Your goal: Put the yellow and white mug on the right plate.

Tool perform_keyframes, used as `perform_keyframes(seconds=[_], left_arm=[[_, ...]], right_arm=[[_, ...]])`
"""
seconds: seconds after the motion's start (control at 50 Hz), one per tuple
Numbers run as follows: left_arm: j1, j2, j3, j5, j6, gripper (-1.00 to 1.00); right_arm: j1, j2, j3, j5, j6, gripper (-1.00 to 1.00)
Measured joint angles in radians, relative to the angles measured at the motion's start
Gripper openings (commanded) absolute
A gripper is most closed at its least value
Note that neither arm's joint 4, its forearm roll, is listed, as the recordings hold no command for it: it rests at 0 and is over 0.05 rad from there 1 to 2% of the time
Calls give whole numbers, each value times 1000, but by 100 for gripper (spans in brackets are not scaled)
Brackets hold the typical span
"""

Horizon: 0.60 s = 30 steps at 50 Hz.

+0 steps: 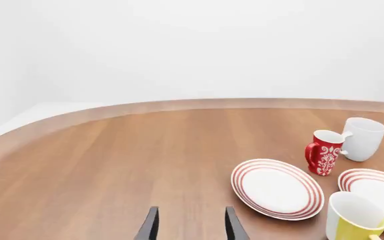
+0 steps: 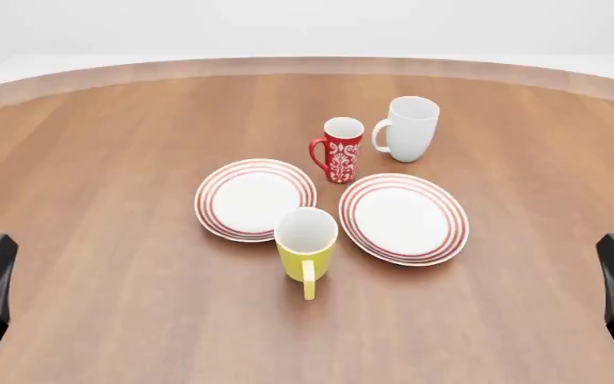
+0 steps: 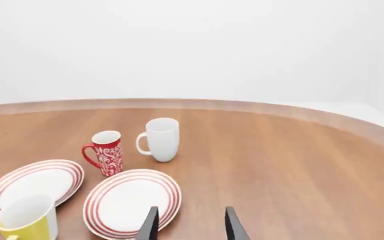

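Both grippers' jaws released, gripping nothing. Yellow and white mug well ahead; risk: grabbing red patterned mug or left plate.

Smooth wood-grain table; glossy ceramic-looking yellow and white mug, right plate.

Wooden tabletop with two plates and three mugs

The brown, wood-grained tabletop has a curved far edge. On it, near the middle, lie the left plate and the right plate side by side, both white with red rings. The yellow and white mug stands upright at their near side, between them, handle toward the camera. Behind the plates stand a red patterned mug and, just beside it, a taller white mug.
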Motion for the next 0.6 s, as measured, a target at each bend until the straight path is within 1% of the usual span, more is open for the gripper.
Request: perform_keyframes(seconds=[0.24, 0.38, 0.52, 0.6], left_arm=[[0, 0, 0, 0, 0, 100], [0, 0, 0, 0, 0, 100], [0, 0, 0, 0, 0, 100], [0, 0, 0, 0, 0, 100]], right_arm=[[15, 0, -5, -1, 6, 100], [17, 0, -20, 3, 0, 100], [25, 5, -57, 42, -10, 100], [35, 20, -88, 67, -5, 100]])
